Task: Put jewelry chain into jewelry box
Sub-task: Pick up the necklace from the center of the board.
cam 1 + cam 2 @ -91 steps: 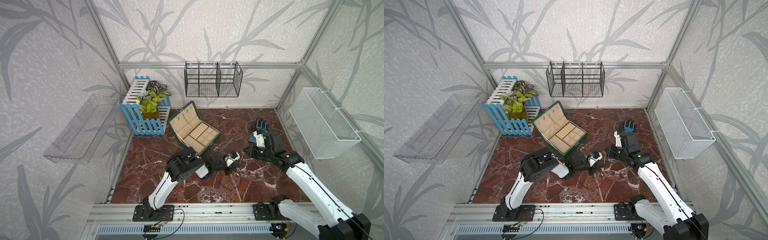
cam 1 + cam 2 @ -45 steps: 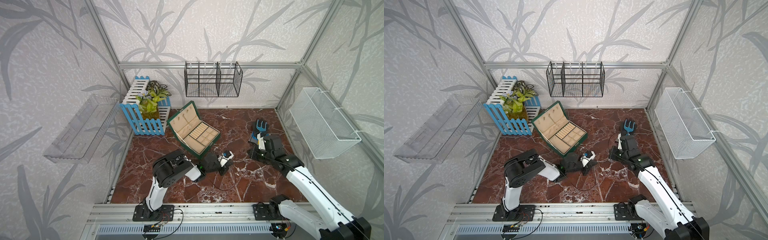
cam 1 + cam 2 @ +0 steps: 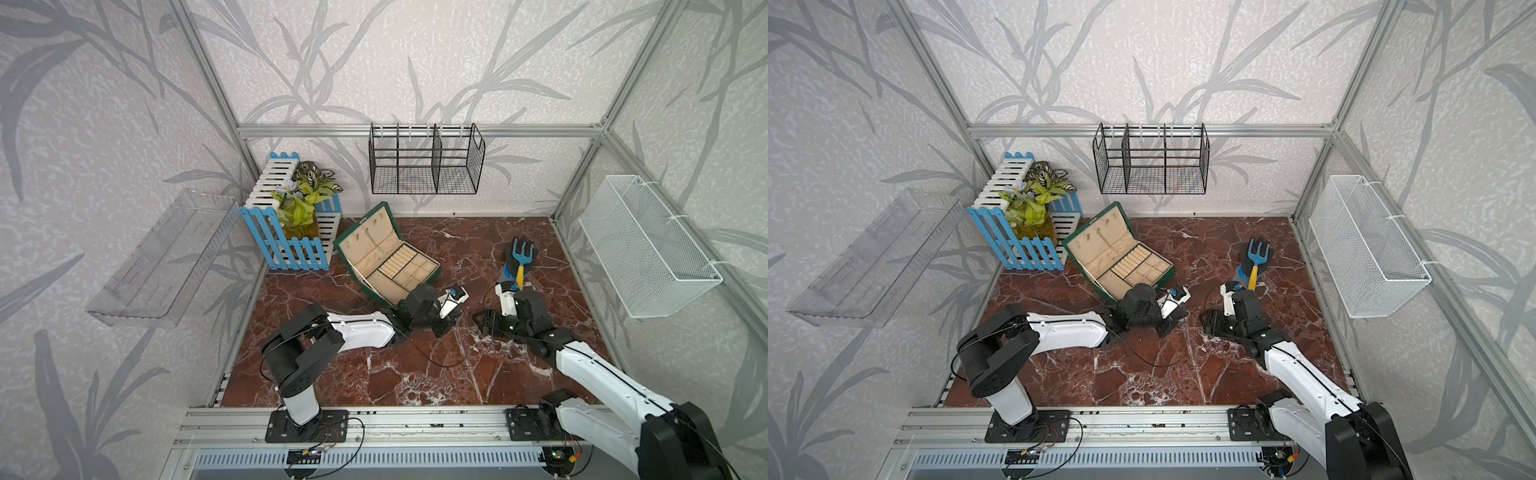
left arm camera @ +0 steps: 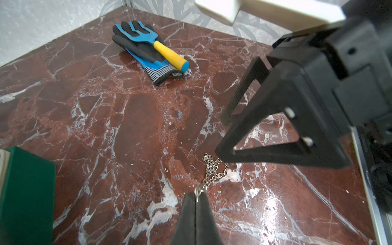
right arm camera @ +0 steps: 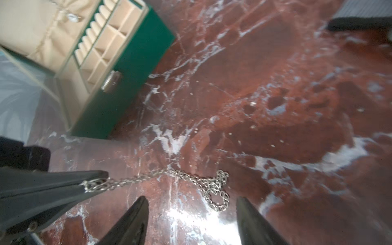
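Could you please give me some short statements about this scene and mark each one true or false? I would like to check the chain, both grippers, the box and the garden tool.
1. The left gripper is shut on one end of the jewelry chain. True.
2. The right gripper is clamped on the chain. False: its jaws stand open, and the loose end of the chain lies just ahead of them.
3. The jewelry box has its lid closed. False: the lid is up and the cream compartments show.
4. The blue fork with the yellow handle lies on a glove. True.
5. The chain lies inside the box. False: it lies on the marble floor, outside the box.
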`<state>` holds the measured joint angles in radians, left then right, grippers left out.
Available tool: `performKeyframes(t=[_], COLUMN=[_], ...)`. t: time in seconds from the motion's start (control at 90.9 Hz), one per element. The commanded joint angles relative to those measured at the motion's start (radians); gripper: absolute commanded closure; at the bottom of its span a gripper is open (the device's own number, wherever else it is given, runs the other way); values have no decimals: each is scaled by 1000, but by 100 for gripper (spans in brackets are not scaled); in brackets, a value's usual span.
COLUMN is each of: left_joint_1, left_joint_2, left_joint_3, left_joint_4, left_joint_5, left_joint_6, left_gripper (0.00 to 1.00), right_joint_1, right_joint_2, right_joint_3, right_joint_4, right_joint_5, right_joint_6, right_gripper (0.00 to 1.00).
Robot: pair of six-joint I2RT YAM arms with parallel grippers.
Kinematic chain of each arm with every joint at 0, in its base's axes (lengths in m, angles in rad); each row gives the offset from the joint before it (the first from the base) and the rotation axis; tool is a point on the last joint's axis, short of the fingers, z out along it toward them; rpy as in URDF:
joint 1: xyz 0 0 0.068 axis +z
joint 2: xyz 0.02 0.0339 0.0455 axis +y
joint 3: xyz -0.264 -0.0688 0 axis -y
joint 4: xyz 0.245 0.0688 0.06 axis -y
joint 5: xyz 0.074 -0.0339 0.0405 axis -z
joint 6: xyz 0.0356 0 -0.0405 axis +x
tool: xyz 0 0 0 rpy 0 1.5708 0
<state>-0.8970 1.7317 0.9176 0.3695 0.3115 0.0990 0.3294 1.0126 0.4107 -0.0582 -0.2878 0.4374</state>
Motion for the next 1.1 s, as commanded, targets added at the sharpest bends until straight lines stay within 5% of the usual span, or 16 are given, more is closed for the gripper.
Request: performKeyframes(t=[0.0, 0.242, 0.55, 1.089], left_joint_1=[4, 2, 2, 3], left_joint_2=[-39, -82, -130, -231], left_joint_3=[73, 154, 181, 94], left_joint_4=[-186, -272, -289, -238], left_joint_5=[-15, 58, 173, 160], left_joint_6=[35, 39, 1, -58], left_gripper=[100, 100, 100, 100], right_joint_1=[29, 63, 63, 63], right_joint_2=[-16, -21, 31, -12], right_joint_3=[-52, -147, -171, -156], right_joint_4=[235, 431, 640, 647], right_joint_5=[-104, -58, -43, -30], right_joint_6=[-127, -248, -249, -251], right_gripper=[31, 32, 46, 72])
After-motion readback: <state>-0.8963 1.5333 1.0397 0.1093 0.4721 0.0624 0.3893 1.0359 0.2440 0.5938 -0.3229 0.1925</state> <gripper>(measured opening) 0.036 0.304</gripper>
